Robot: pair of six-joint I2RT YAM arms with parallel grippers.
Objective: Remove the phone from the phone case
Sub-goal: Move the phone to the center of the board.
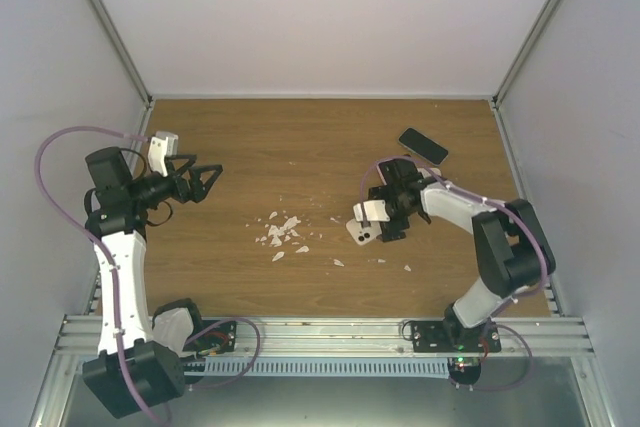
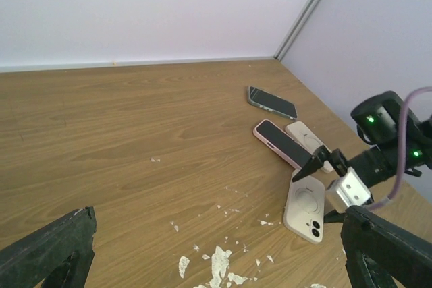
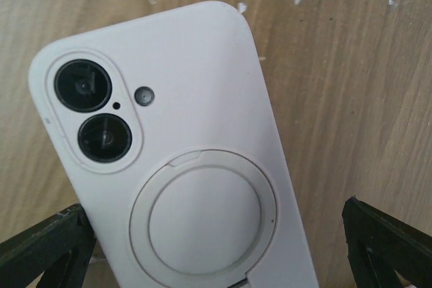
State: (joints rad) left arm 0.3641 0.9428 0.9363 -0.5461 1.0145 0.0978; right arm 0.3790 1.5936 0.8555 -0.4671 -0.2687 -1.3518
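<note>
A phone in a white case [image 3: 182, 133] lies back up on the wooden table, with its two camera lenses and round ring showing. It also shows in the top view [image 1: 361, 234] and the left wrist view [image 2: 305, 208]. My right gripper [image 3: 216, 254] hovers just over it, open, one finger on each side of the case; it also shows in the top view [image 1: 378, 215] and the left wrist view [image 2: 318, 192]. My left gripper [image 1: 203, 182] is open and empty, raised at the far left, and it also shows in its own wrist view [image 2: 216, 261].
A dark phone [image 1: 423, 145] lies at the back right, also in the left wrist view [image 2: 272, 102]. A pink-cased phone [image 2: 279, 142] and another white case [image 2: 309, 138] lie beside the right gripper. White flakes [image 1: 280, 232] litter the table's middle. Walls enclose three sides.
</note>
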